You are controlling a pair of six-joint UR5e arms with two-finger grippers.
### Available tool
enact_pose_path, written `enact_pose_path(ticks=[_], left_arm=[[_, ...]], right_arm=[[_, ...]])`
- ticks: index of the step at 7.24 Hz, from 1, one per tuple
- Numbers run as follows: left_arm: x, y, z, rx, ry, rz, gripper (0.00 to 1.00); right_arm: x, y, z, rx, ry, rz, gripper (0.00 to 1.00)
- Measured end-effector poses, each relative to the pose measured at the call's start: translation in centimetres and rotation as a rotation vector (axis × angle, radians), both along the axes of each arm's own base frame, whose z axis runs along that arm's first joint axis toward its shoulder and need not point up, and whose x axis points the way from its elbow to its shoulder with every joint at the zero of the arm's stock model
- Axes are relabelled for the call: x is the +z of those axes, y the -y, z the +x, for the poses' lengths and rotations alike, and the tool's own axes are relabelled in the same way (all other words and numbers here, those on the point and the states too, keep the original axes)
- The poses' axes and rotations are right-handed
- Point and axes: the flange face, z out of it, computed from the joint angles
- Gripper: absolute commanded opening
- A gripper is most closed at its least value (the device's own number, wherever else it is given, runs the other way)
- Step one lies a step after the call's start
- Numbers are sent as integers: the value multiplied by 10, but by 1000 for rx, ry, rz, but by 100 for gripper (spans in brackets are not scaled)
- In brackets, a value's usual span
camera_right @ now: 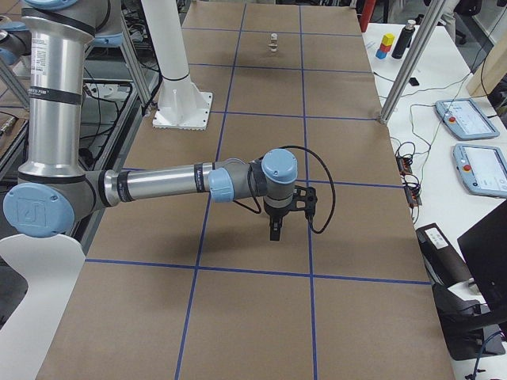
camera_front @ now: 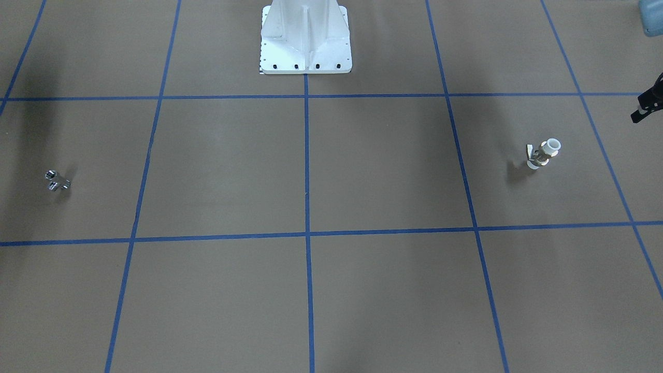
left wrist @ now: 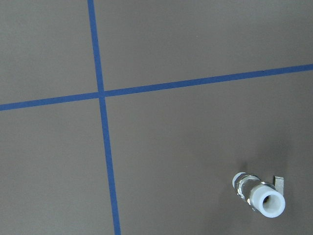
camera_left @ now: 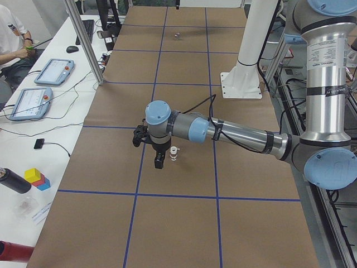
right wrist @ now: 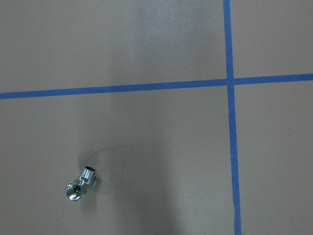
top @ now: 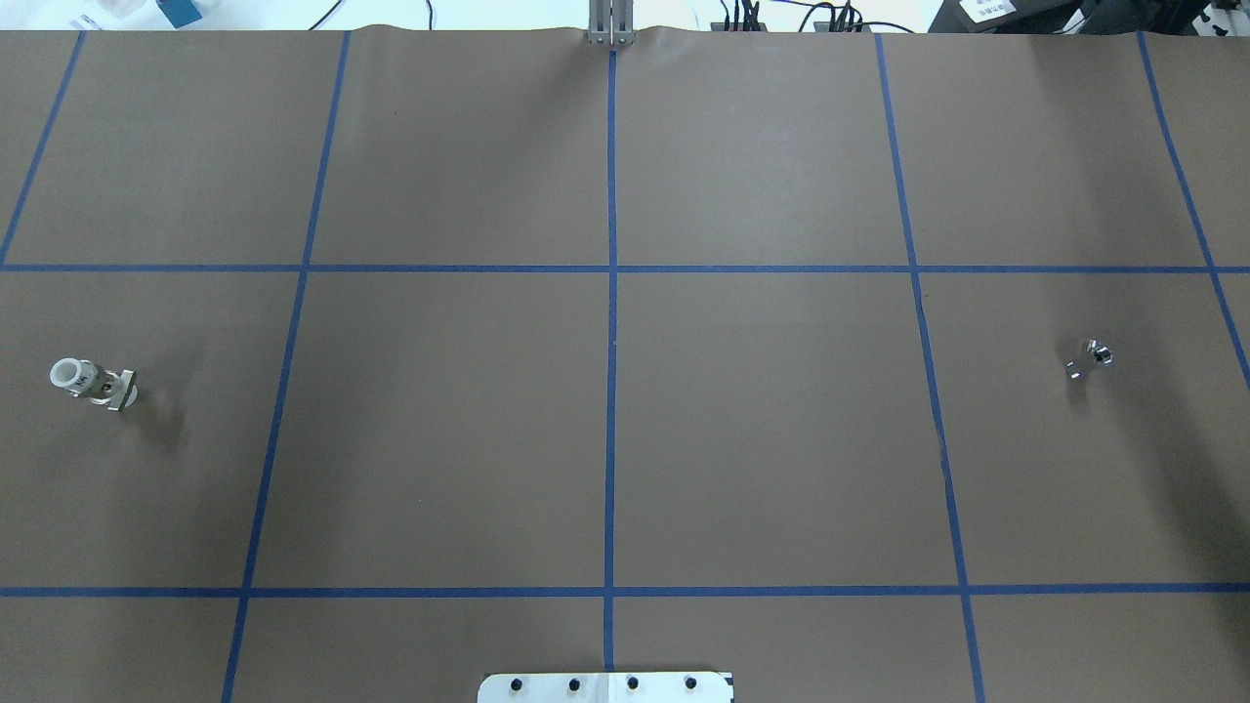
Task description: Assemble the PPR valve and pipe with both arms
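Note:
The PPR valve (camera_front: 543, 153) stands on one white end, with its lever at the side, on the robot's left side of the brown table; it also shows in the overhead view (top: 90, 383) and the left wrist view (left wrist: 259, 193). My left gripper (camera_left: 159, 159) hovers above the table just beside it; only its edge shows in the front view (camera_front: 642, 110), but it is open. The chrome pipe (camera_front: 56, 180) lies on the robot's right side, also in the right wrist view (right wrist: 80, 183). My right gripper (camera_right: 274, 231) hovers above it; it is open.
The white bolted pedestal (camera_front: 305, 41) stands at the middle of the robot's edge. Blue tape lines (top: 611, 342) divide the brown table cover. Aluminium posts (camera_left: 83, 42) and side desks with tablets (camera_left: 30, 103) run along the far edge, where an operator sits.

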Motion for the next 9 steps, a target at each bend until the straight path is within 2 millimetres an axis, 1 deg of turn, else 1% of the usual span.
enact_pose_path(ticks=[2, 4, 7, 9], left_arm=[[-6, -1, 1, 7, -8, 21, 100], [-1, -8, 5, 16, -11, 7, 99], [0, -12, 17, 41, -8, 6, 100], [-3, -11, 19, 18, -11, -24, 100]], right_arm=[[3, -6, 3, 4, -1, -4, 99], [5, -12, 3, 3, 2, -4, 99], [4, -14, 3, 1, 13, -1, 99], [3, -14, 2, 0, 16, -1, 99]])
